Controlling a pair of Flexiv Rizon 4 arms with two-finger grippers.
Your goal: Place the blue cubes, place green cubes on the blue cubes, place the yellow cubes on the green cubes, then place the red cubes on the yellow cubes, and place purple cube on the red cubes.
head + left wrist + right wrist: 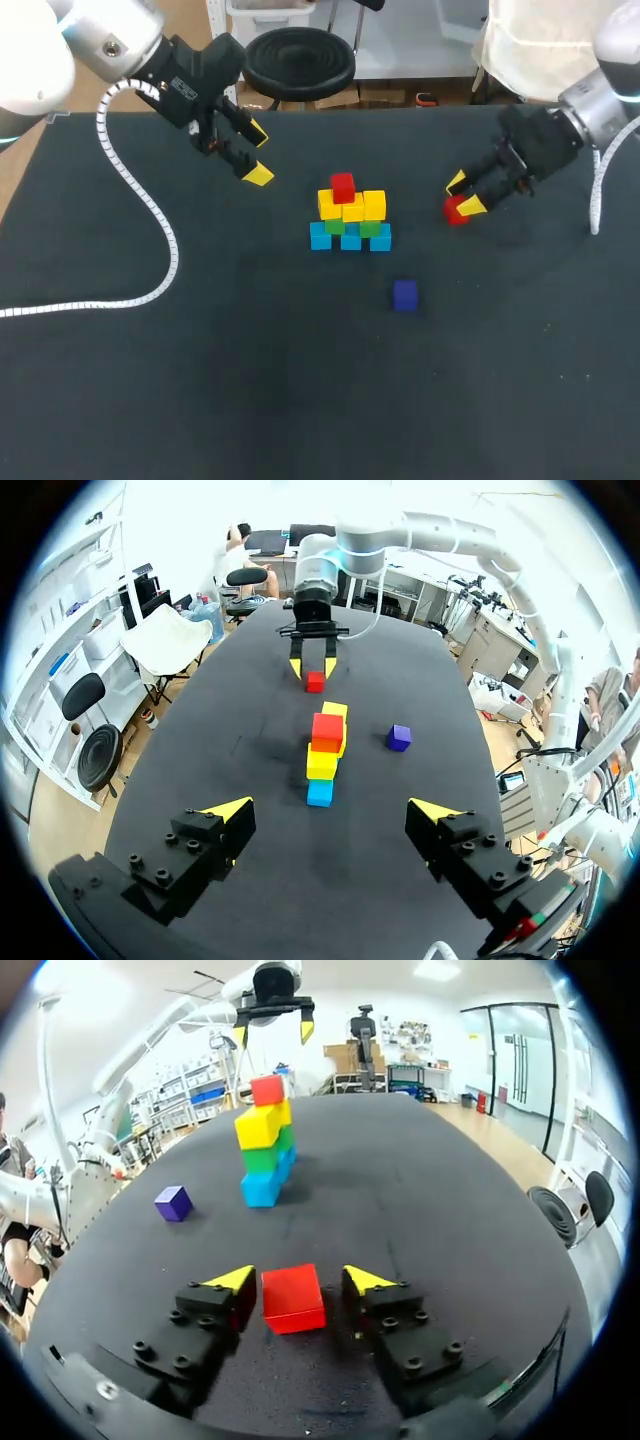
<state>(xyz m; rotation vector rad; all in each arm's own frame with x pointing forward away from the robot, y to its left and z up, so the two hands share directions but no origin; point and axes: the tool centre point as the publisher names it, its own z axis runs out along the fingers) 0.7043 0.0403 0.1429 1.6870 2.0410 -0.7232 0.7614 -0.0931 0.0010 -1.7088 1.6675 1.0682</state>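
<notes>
Straddling a loose red cube (292,1298) with the right gripper (298,1279) — fingers apart, a thin gap left on either side, nothing gripped, cube flat on the black table (200,380) to the right of the pile (349,215). Shown only by the right wrist view, that gap; from the head view, just red between yellow tips. Holding nothing with the left gripper (258,153), spread wide, above the table and well apart from the pile on its left. Seen end-on from both wrists as one narrow column; from above, as rows. Counted there: three blue cubes (349,238) at the base, two green cubes (371,228) on them, apparently three yellow cubes (352,208), one top red cube (343,186) — two red in all. One purple cube (404,294), alone, near the pile's robot side, touching nothing.
</notes>
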